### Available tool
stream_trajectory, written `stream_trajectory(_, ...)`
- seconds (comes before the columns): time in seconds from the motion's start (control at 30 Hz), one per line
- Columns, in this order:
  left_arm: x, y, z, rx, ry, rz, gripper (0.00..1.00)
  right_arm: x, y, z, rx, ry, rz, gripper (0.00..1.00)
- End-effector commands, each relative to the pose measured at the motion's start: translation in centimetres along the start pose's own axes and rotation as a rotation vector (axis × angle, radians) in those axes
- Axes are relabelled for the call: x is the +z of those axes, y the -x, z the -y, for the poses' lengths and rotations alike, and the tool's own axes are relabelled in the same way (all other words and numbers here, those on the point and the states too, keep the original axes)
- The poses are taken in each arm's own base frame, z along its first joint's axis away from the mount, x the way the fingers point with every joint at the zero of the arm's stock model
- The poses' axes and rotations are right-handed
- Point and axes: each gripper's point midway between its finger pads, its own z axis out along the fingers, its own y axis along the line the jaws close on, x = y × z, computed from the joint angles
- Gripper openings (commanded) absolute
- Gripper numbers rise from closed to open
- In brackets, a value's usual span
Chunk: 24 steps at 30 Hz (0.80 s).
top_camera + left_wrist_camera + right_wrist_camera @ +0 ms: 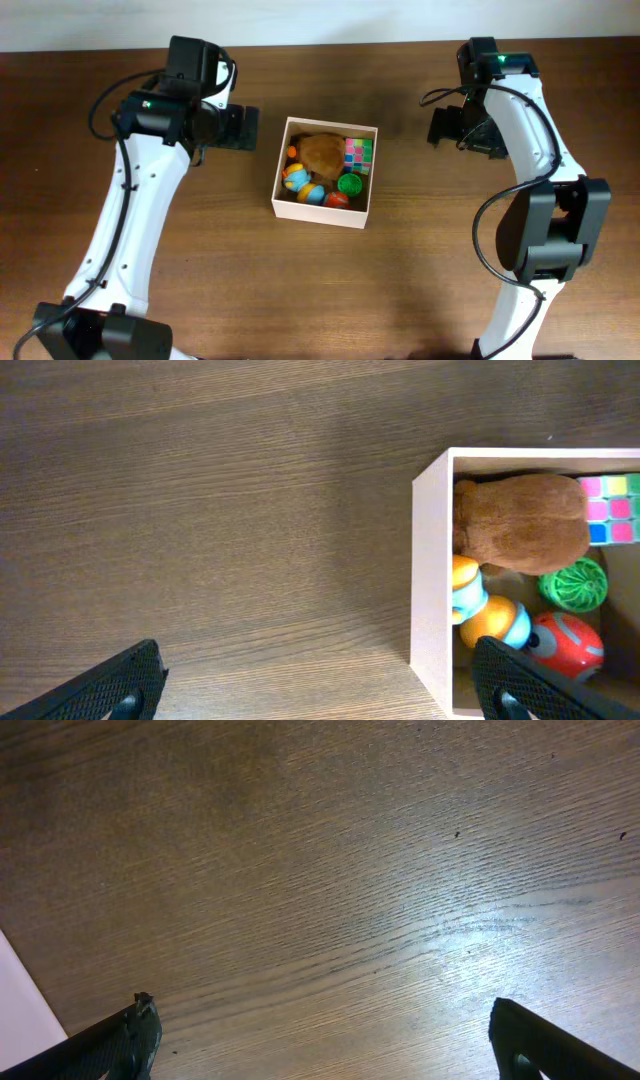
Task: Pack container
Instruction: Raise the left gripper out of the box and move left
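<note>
The container (pixel 284 205) is a square cream-walled box at the table's middle. It holds a brown plush toy (pixel 320 152), a pastel puzzle cube (pixel 358 153), a green ball (pixel 349 184), a red ball (pixel 336 199) and an orange-and-blue toy (pixel 303 185). My left gripper (pixel 240 128) is open and empty, just left of the box's back left corner. In the left wrist view the box wall (pixel 428 580) and the toys show at the right, between and beyond my fingers (pixel 320 685). My right gripper (pixel 440 125) is open and empty, to the right of the box, over bare wood (pixel 325 1040).
The brown wooden table (pixel 200 260) runs all round the box. A light wall edge lies along the back of the table. A pale corner (pixel 20 1010) shows at the left edge of the right wrist view.
</note>
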Motion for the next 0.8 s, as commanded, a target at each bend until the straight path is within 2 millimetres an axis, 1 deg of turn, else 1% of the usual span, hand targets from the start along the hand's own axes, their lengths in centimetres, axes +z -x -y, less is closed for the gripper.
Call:
stream_trajectory(0.0,-0.5,0.4,-0.9,0.002,0.022,0.015,0.99,-0.9,0.2,0.3,0.0,0.009,0.021,0.99)
stream_trajectory(0.13,-0.4,0.3,-1.3,-0.006,0.028,0.011,0.99,-0.9,0.2,0.3,0.0,0.009,0.021,0.99)
stream_trajectory(0.23,0.2,0.3,-1.7,-0.013,0.032,0.002,0.99,-0.9,0.2,0.3,0.0,0.009,0.021,0.99)
stream_trajectory(0.4,2.2,-0.4,-1.8,-0.014,0.034,-0.047,0.99,-0.9,0.2,0.3,0.0,0.009,0.021,0.99)
stream_trajectory(0.47,3.4,-0.8,-1.7,-0.012,0.034,-0.078,0.99,-0.9,0.2,0.3,0.0,0.009,0.021,0.99)
stream_trajectory(0.63,5.2,-1.2,-2.1,-0.009,0.063,-0.116,0.99,-0.9,0.2,0.3,0.0,0.009,0.021,0.99)
stream_trajectory(0.77,6.0,-1.6,-2.2,-0.006,0.072,-0.139,0.99,-0.9,0.2,0.3,0.0,0.009,0.021,0.99)
